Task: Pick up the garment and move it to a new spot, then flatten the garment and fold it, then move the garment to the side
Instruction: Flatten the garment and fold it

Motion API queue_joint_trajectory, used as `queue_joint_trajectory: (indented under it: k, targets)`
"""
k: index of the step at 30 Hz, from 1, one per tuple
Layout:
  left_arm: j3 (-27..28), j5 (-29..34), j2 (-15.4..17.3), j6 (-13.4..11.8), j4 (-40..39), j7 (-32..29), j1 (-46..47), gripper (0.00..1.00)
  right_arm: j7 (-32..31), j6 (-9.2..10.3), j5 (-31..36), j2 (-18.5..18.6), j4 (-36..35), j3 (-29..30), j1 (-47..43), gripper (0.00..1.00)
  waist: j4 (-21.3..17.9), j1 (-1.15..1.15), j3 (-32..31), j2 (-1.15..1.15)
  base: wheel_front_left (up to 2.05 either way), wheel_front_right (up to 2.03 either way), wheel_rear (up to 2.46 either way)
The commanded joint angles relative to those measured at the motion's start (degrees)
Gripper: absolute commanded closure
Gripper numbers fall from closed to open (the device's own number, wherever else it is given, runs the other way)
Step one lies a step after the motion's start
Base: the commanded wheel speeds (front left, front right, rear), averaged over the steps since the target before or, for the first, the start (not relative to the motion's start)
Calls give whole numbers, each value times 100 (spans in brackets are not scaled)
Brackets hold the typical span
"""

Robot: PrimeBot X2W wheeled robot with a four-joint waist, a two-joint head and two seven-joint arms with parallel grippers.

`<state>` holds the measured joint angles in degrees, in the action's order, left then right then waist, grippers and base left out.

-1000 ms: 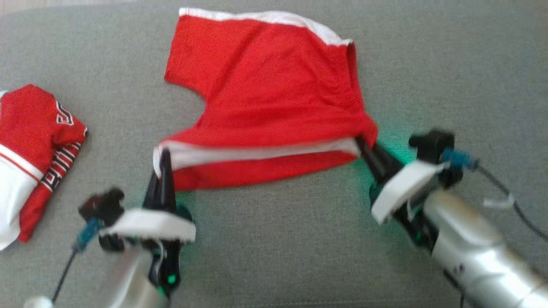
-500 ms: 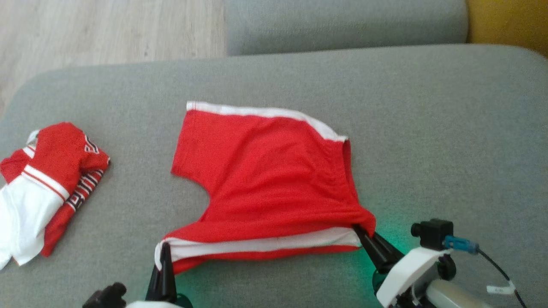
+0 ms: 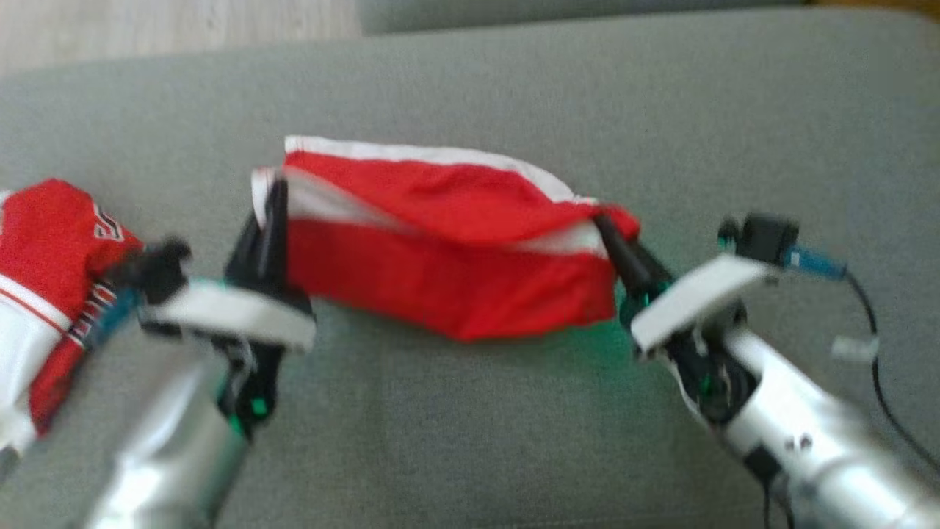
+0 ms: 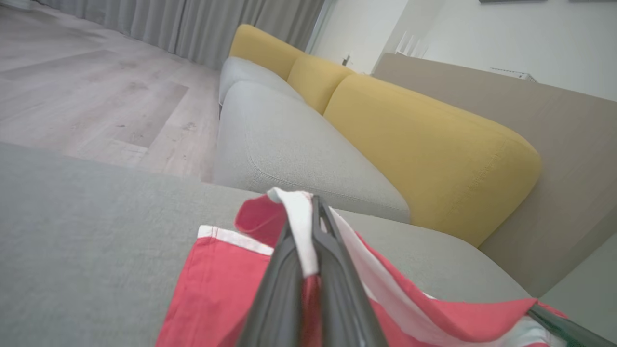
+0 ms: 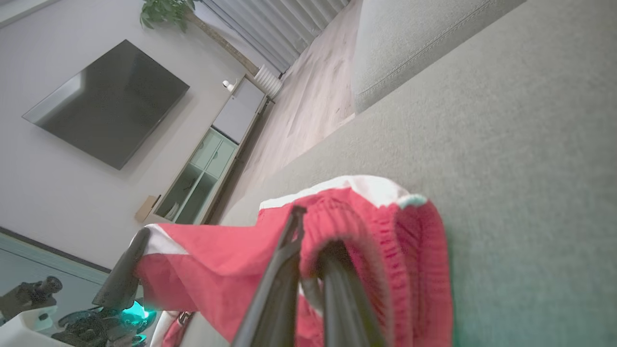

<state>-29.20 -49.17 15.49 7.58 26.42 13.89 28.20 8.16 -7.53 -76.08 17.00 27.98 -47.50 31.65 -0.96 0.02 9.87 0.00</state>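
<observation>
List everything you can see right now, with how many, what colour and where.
shorts: one, red with white trim, partly lifted off the cushion, stretched between both pincers
jersey: one, red and white, lying at the cushion's left side
cushion: one, grey, under both garments
sofa: one, grey seats with yellow backs, beyond the cushion
floor: one, pale wood, beside the sofa
television: one, black, on the wall
cabinet: one, pale with glass doors, below the television
left pincer: one, dark, shut on the shorts' white-trimmed hem
right pincer: one, dark, shut on the shorts' waistband end
</observation>
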Motion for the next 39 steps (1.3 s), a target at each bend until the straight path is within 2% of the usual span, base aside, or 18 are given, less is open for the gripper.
queue_joint_trajectory:
  k: [1,9,19,20,21,22,23,27,29,34,36,39]
  targets:
    - [123,-77,215,-9,-61,-6,290,100,-8,4,-12,-19,-96,6,155,100,-65,-2,369,0,0,0,0]
    - [-731,-937,673,-9,708,-80,1795,100,-78,4,-128,-338,560,-40,1105,100,-184,-2,1117,0,0,0,0]
    - [-1417,-1510,822,-9,1509,52,2413,100,28,4,-288,-444,738,-287,1417,100,-241,-2,1451,0,0,0,0]
    - [-1497,-1523,821,-9,1581,59,2418,100,48,4,-290,-444,761,-320,1426,53,-245,-2,1444,0,0,0,0]
    - [-1574,-1532,822,-9,1647,67,2412,100,79,4,-266,-438,790,-366,1441,0,-245,-2,1431,0,0,0,0]
    - [-1631,-1558,815,-9,1704,75,2396,60,123,4,-241,-430,817,-410,1444,0,-243,-2,1405,0,0,0,0]
    - [-1662,-1592,805,-9,1769,83,2375,0,177,4,-212,-414,842,-453,1437,0,-239,-2,1366,0,0,0,0]
    - [-1670,-1626,769,-9,1967,105,2241,0,408,4,-80,-286,947,-598,1332,0,-206,-2,1138,0,0,0,0]
    - [-1535,-1426,785,-9,2050,107,2144,0,517,4,17,-215,1021,-646,1245,0,-194,-2,995,0,0,0,0]
    - [-639,-698,632,-42,2181,109,1627,0,669,4,379,-82,1342,-576,975,0,-166,-2,601,0,0,0,0]
    - [-238,-318,518,-109,2112,109,1311,0,679,4,675,-54,1460,-301,888,0,-163,-2,447,0,0,0,0]
    - [395,310,327,-296,1850,110,809,0,681,4,1564,-40,1511,486,677,0,-149,-2,255,0,0,0,0]
